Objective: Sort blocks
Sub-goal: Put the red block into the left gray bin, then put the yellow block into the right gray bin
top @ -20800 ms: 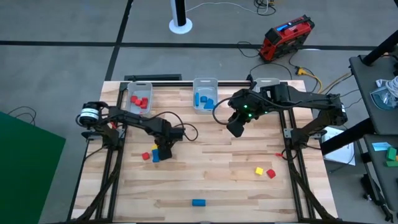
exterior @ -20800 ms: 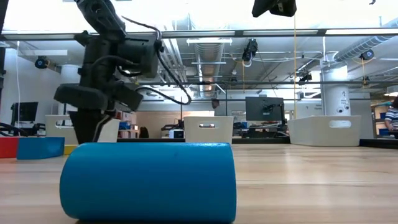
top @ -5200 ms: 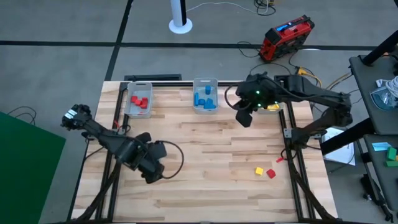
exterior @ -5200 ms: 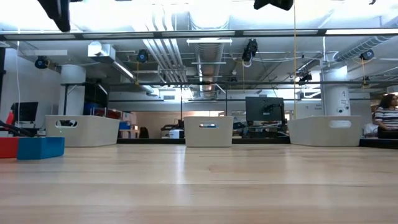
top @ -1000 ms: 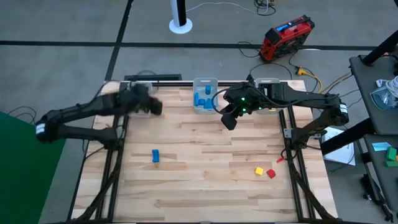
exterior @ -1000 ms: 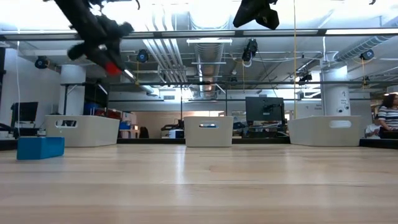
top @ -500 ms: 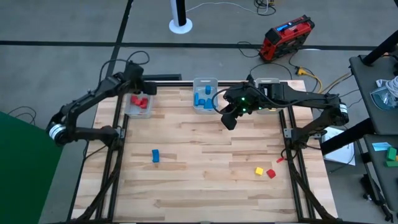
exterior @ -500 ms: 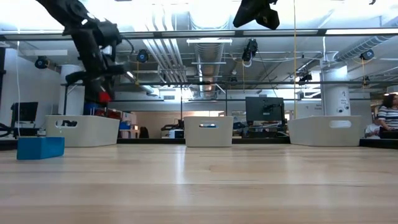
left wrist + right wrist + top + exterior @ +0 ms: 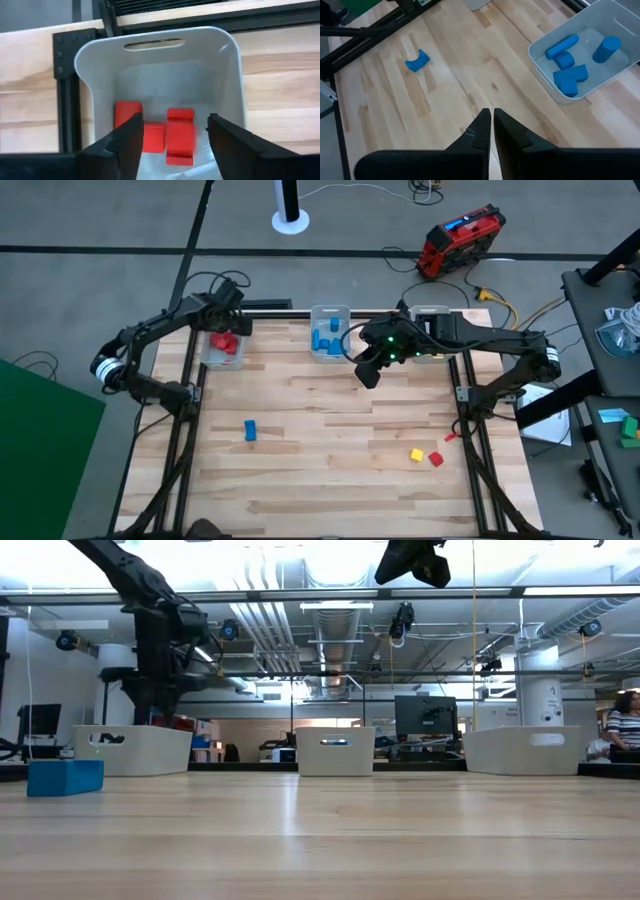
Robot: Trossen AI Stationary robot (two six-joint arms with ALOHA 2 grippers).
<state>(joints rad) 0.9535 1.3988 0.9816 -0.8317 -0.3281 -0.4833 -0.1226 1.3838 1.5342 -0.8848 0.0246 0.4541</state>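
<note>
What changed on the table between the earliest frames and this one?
The left pincer moved from mid-table to above the red-block bin and is open and empty; the red block it carried a second ago is released. The blue cylinder at the near edge and two blocks from mid-left are gone. One blue block remains there. The right pincer hovers shut; the yellow block and red block are unmoved.

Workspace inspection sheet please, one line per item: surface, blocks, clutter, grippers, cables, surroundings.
Surface: wooden table, three bins along the far edge.
Job's things: red blocks in left bin; blue blocks in middle bin; loose blue block, yellow block and red block on the table.
Clutter: nothing seen.
Grippers: left gripper open over the left bin, empty; right gripper shut, empty, beside the middle bin.
Cables: orange cable on the floor.
Surroundings: red case, white post.
</note>
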